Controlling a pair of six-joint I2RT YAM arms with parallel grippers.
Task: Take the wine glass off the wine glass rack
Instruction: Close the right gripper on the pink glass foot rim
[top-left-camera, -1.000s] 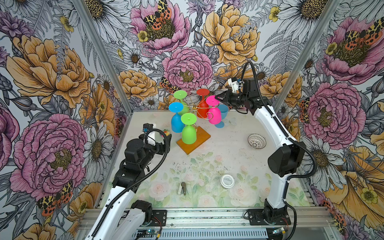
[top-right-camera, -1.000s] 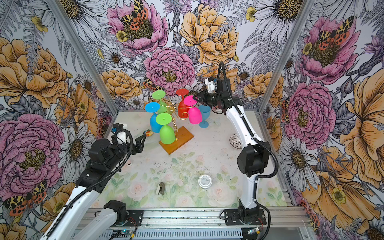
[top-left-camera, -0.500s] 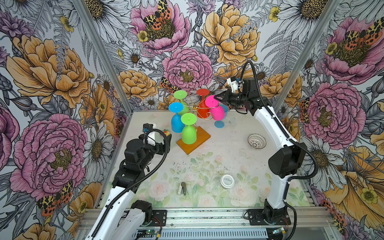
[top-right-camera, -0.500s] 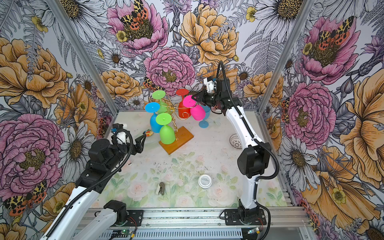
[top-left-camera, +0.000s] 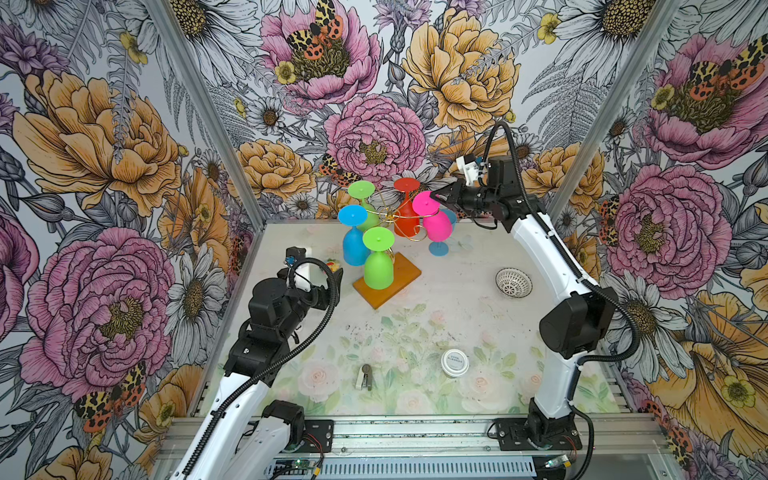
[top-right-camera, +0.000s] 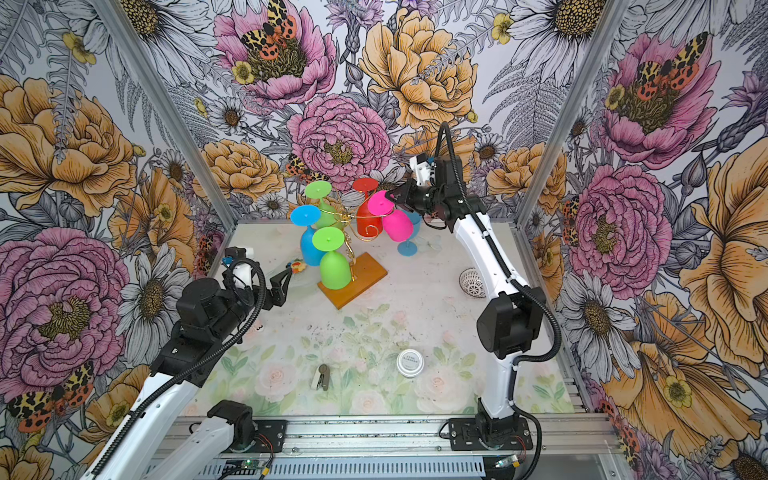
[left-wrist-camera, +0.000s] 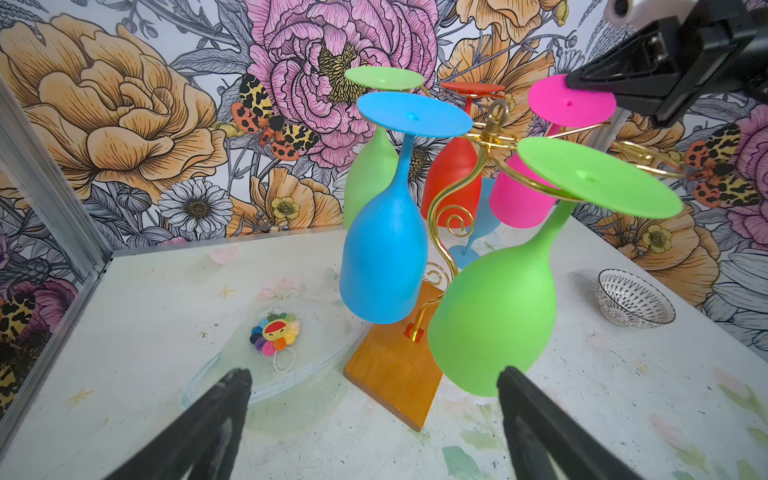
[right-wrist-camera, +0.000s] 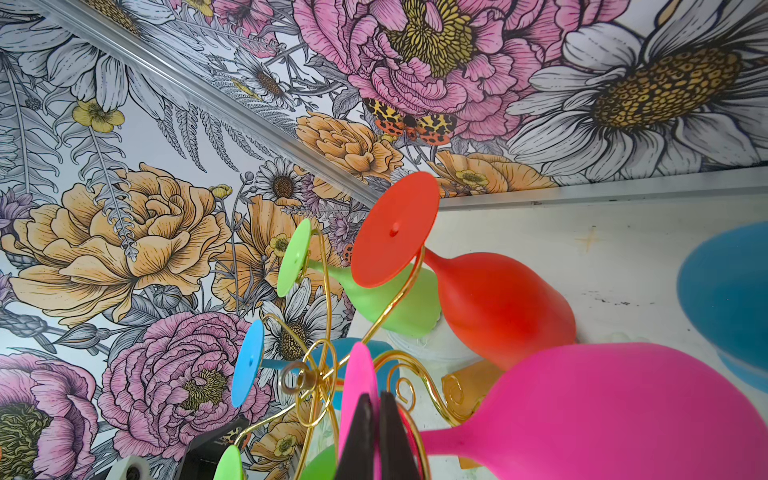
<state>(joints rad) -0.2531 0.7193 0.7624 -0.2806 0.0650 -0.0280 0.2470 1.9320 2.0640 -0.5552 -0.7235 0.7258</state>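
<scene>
Round white tin (top-left-camera: 454, 362). Left of tin: small grey clip (top-left-camera: 365, 377). Behind tin, rightward: patterned bowl (top-left-camera: 513, 282). Far back-left of tin: rainbow flower toy (left-wrist-camera: 275, 333) on clear plate (left-wrist-camera: 195, 376).

Walls (top-left-camera: 104, 145): wallpaper of large pink and orange flowers, white daisies, spotted moths.
Corner posts (top-left-camera: 212, 116): grey metal.
Surface (top-left-camera: 457, 299): pale, faint printed roses, dark specks.

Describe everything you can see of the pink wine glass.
The pink wine glass is opaque, matte hot pink and plastic-looking, with a round flat foot, thin stem and rounded bowl. It hangs upside down and tilted, its stem inside a gold wire arm of the wine glass rack. The right pincer is shut on the foot's edge.
</scene>
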